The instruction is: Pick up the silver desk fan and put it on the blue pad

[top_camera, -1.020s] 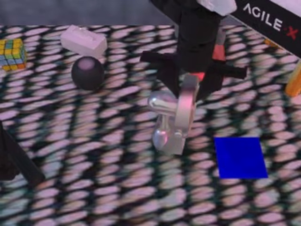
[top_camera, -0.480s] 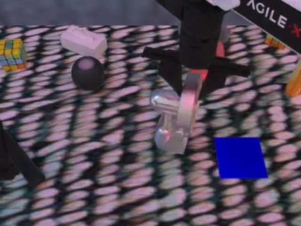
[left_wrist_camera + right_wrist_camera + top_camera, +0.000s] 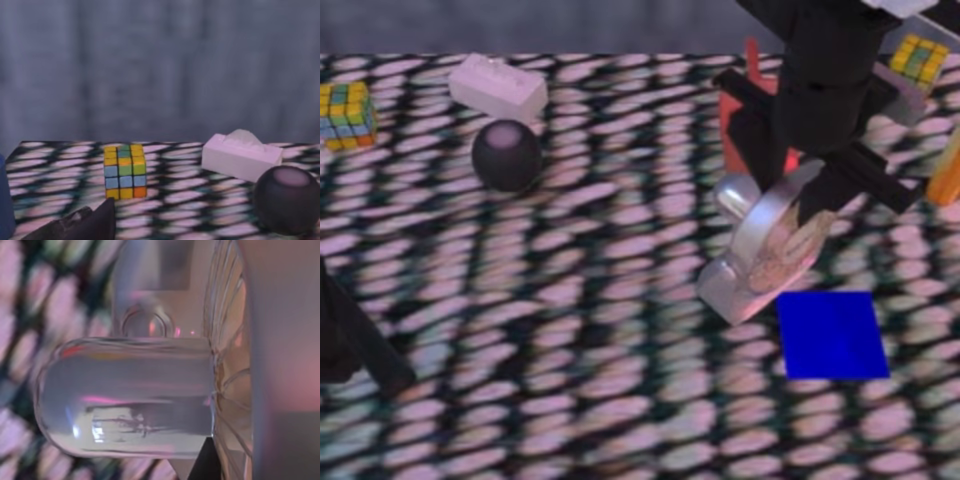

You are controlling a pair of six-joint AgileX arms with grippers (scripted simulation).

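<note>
Our right gripper (image 3: 807,205) holds the shiny chrome-silver desk fan (image 3: 767,250) by the top of its ring head — the fan tilted, its base just beside the upper-left corner of the flat blue square pad (image 3: 832,334) on the table's right half. Behind the fan lies the red scoop (image 3: 740,125), and further right a multicoloured puzzle cube (image 3: 919,58). On the left half the dark glossy ball (image 3: 507,155) sits just before the pale tissue box (image 3: 498,87), a second puzzle cube (image 3: 345,114) at the left edge — our left arm (image 3: 350,340) is parked in front of it.

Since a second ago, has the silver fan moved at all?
Yes. The silver desk fan, held by the right gripper, has shifted toward the top view's right, and its base now nearly reaches the blue pad, which has not moved.
</note>
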